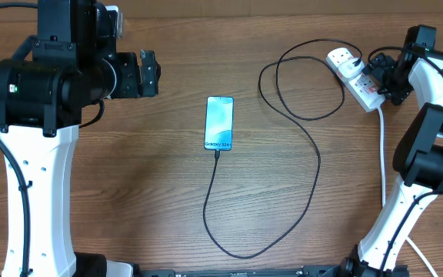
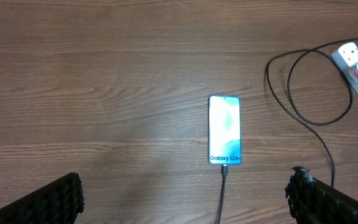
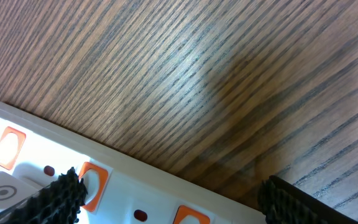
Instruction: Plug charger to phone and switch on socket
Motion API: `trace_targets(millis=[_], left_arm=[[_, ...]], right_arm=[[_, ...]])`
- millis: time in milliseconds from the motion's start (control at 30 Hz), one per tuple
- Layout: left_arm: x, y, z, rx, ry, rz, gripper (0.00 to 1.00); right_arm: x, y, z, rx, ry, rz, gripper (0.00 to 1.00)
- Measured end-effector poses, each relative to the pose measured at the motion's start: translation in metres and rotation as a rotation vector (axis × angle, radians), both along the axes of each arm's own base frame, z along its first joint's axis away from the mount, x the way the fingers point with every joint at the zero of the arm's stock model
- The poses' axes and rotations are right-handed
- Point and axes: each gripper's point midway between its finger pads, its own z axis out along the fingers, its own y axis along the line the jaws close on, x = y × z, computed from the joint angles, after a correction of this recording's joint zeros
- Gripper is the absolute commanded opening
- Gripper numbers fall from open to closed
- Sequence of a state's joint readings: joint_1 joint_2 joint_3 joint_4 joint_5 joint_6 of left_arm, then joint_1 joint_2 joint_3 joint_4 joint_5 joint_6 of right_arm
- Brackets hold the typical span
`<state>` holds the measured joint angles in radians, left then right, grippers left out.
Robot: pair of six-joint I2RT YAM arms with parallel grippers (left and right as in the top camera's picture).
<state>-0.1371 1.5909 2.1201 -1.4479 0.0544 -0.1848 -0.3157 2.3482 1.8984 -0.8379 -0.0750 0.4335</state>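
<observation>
The phone point(image 1: 218, 123) lies flat mid-table, its screen lit teal point(image 2: 224, 129). The charger point(image 1: 314, 165), a thin black cable, meets the phone's near end point(image 2: 224, 177), loops round the table and runs up to the socket point(image 1: 358, 79), a white power strip at the far right. My right gripper point(image 1: 375, 79) hovers open right over the socket point(image 3: 135, 186). Its left fingertip point(image 3: 64, 196) is beside an orange-framed switch point(image 3: 92, 185). My left gripper point(image 1: 154, 74) is open and holds nothing, well left of the phone. In the left wrist view the left gripper point(image 2: 185, 202) has the cable below it.
A thick white cord point(image 1: 383, 154) drops from the socket along the right arm's base. A second orange switch point(image 3: 8, 147) shows further along the strip. The wooden table point(image 1: 129, 169) is bare between the left arm and the phone.
</observation>
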Motion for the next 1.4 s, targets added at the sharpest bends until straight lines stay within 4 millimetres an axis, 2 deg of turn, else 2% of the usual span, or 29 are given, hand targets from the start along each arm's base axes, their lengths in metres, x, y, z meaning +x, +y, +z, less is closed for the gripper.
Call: trace_targets(millis=[967, 1300, 1400], left_arm=[[0.0, 0.0, 0.0, 0.0, 0.0, 0.0, 1.0], [0.0, 0.0, 0.0, 0.0, 0.0, 0.0, 1.0], [0.0, 0.0, 0.0, 0.0, 0.0, 0.0, 1.0]], right_arm=[[-0.003, 0.004, -0.001, 0.004, 0.029, 0.031, 0.92], [-0.038, 0.021, 0.004, 0.078, 0.179, 0.055, 0.94], [-0.05, 0.022, 0.016, 0.089, 0.206, 0.051, 0.94]])
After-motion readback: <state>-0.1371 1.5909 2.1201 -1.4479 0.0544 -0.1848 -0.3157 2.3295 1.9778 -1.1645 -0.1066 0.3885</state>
